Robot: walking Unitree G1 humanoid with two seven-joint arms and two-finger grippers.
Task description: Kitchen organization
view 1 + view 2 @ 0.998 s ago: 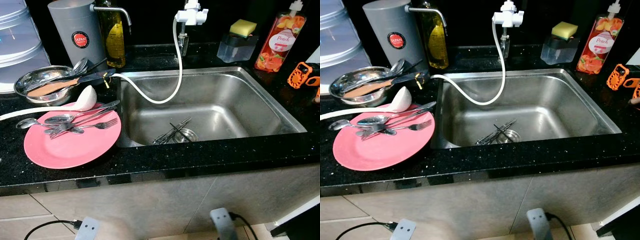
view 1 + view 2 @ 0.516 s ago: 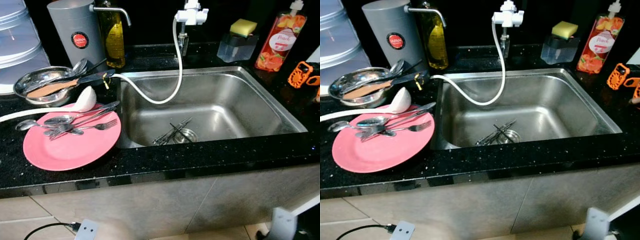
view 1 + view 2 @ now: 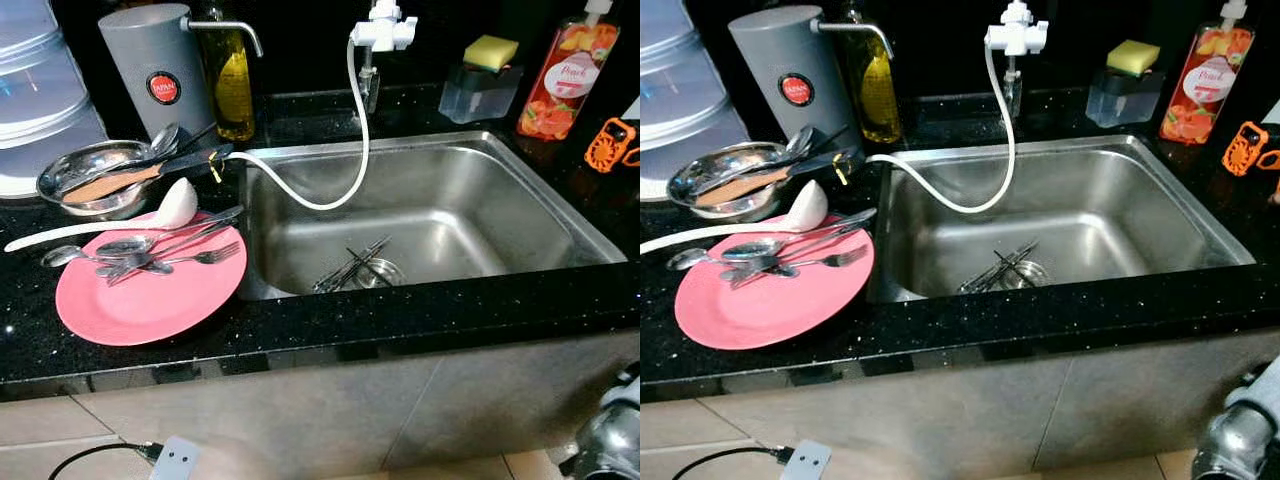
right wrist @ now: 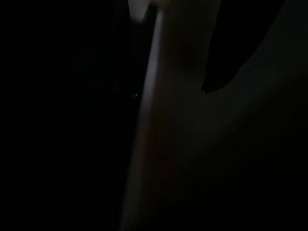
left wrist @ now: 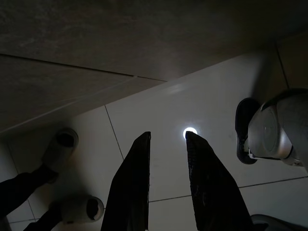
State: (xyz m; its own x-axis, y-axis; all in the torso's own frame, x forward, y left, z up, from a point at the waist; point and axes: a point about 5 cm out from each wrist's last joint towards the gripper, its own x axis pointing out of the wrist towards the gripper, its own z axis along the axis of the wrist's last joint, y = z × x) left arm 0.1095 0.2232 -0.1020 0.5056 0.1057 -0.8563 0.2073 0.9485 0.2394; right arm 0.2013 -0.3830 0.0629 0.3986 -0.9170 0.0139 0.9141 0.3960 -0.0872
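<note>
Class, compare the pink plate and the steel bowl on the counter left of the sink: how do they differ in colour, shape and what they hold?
The pink plate is flat, matte and pink; the steel bowl is deep, shiny and silver. The pink plate carries spoons and a fork across its far edge, while the steel bowl holds a wooden spatula and a spoon. The pink plate sits nearer the counter's front edge, the steel bowl behind it. Both are round and hold utensils.

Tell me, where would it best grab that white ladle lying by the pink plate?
Probably by the long handle, coming from above. The white ladle lies flat on the black counter, its bowl resting at the pink plate's rim beside spoons and forks, while the slim handle stretches away to the left over bare counter, so the left end effector has room there.
</note>
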